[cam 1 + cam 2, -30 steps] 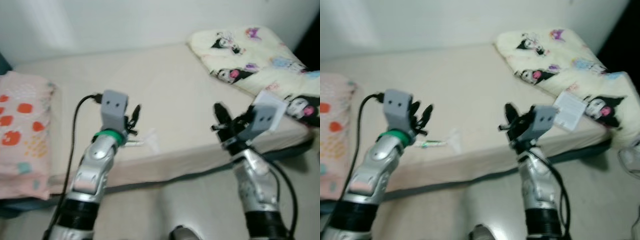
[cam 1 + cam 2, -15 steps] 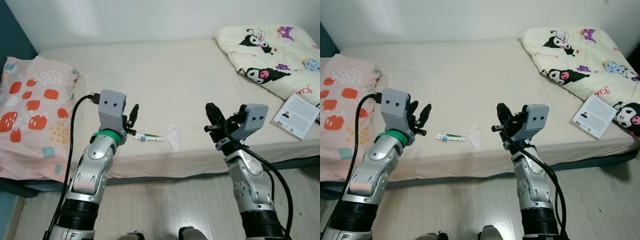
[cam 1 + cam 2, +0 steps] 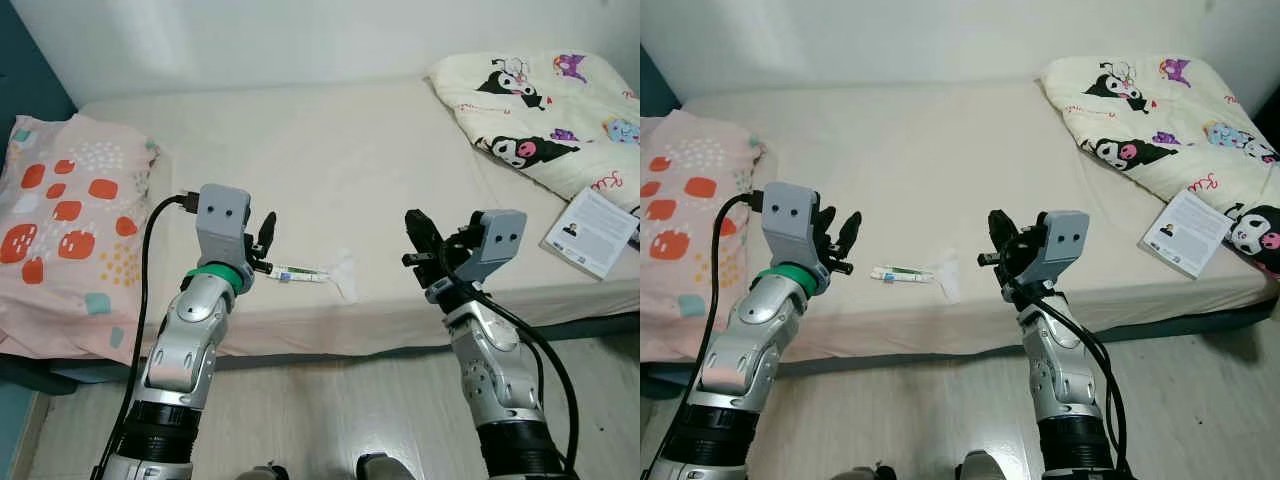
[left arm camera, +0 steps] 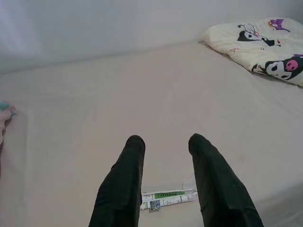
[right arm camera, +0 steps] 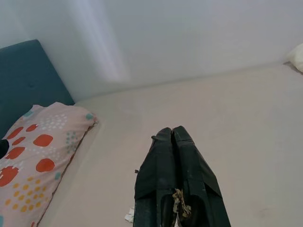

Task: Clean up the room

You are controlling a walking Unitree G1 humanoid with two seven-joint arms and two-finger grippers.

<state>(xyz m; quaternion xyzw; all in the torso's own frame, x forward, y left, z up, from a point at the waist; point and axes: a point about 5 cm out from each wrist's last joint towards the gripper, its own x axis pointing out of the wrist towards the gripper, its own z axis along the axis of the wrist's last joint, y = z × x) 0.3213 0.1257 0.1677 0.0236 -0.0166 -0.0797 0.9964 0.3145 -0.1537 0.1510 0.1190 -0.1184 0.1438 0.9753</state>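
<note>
White-and-green small tube (image 3: pixel 298 273) with crumpled clear wrapper (image 3: pixel 343 275) lies near the beige bed's (image 3: pixel 330 150) front edge. Since half a second ago, only slight shifts: left end effector (image 3: pixel 266 240), fingers wide, hovers at the tube's 9 o'clock; right end effector (image 3: pixel 422 243), at 3 o'clock, fingers pressed together, empty. Pickup pending.

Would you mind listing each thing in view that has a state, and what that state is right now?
left gripper: open, empty, held above the tube
right gripper: shut, empty, raised over the bed edge
tube: lying flat on the mattress, beside a crumpled wrapper
blanket: rumpled, unfolded
booklet: closed, lying flat
pillow: lying flat at the bed's left end
</note>
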